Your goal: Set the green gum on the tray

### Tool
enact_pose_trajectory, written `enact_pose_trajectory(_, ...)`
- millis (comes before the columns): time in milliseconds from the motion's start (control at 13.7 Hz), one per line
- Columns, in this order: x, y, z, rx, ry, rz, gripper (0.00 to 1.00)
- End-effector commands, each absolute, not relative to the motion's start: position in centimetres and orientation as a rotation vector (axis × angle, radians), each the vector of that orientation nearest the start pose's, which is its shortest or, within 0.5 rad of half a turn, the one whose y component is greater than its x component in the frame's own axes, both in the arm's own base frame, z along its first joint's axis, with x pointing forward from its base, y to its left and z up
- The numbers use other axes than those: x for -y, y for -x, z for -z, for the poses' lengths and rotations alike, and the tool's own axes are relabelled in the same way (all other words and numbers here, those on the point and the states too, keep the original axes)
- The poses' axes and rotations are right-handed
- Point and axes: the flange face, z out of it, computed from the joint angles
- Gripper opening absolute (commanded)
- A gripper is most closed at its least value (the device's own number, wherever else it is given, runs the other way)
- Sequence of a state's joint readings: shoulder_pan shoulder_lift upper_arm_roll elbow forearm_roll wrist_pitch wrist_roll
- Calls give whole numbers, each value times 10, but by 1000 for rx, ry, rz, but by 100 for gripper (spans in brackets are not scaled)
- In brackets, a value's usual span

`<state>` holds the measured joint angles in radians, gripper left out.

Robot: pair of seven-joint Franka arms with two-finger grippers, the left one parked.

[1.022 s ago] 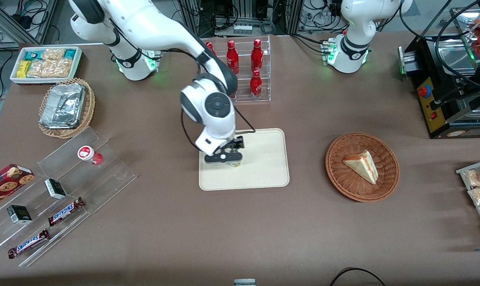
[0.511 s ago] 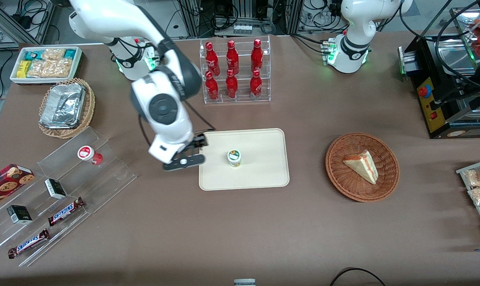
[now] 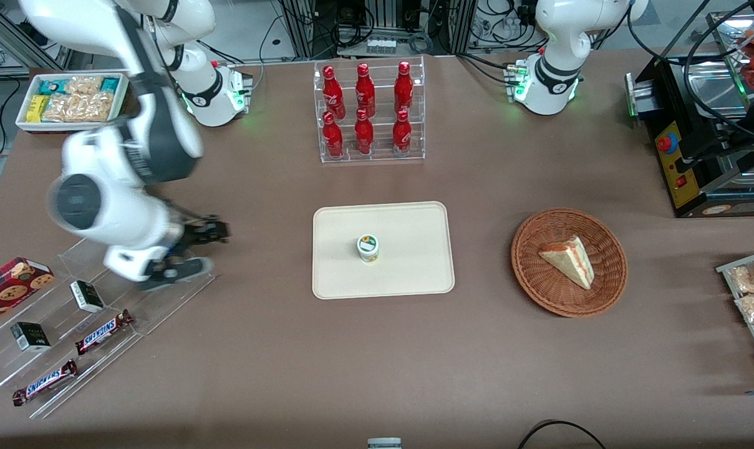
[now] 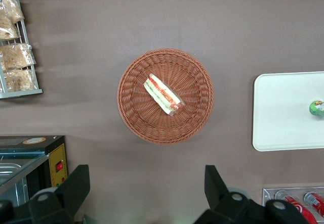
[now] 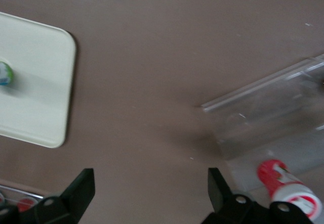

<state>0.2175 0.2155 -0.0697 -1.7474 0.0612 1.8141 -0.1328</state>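
Note:
The green gum (image 3: 368, 247) stands upright on the cream tray (image 3: 414, 268), near its middle. It also shows in the right wrist view (image 5: 4, 74) on the tray (image 5: 38, 97), and in the left wrist view (image 4: 317, 107) on the tray (image 4: 283, 113). My right gripper (image 3: 194, 251) is open and empty. It hangs above the edge of the clear acrylic stand (image 3: 121, 299), well away from the tray toward the working arm's end of the table. In the right wrist view its fingers (image 5: 81, 189) stand wide apart over bare table.
The red-lidded gum bottle (image 5: 283, 184) lies on the acrylic stand, close under my gripper. Snickers bars (image 3: 102, 332) and small boxes sit on the stand's lower steps. A rack of red cola bottles (image 3: 367, 112) stands farther from the camera than the tray. A wicker basket with a sandwich (image 3: 569, 262) lies toward the parked arm's end.
My gripper let go of the green gum on the tray, rose and swung away toward the acrylic stand. The gum stays upright where it was set.

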Motion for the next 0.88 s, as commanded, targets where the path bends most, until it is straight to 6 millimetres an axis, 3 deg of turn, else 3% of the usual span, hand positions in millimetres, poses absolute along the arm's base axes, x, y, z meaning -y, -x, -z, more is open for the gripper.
enact_pose_trajectory(0, -51, -584, -451, 333, 3045, -200, 99)
enact_pose_trajectory(292, -3, -571, -495, 249, 3057, -120, 99)
enact_pose_trajectory(803, 35, -536, -542, 79, 3051, -225, 99)
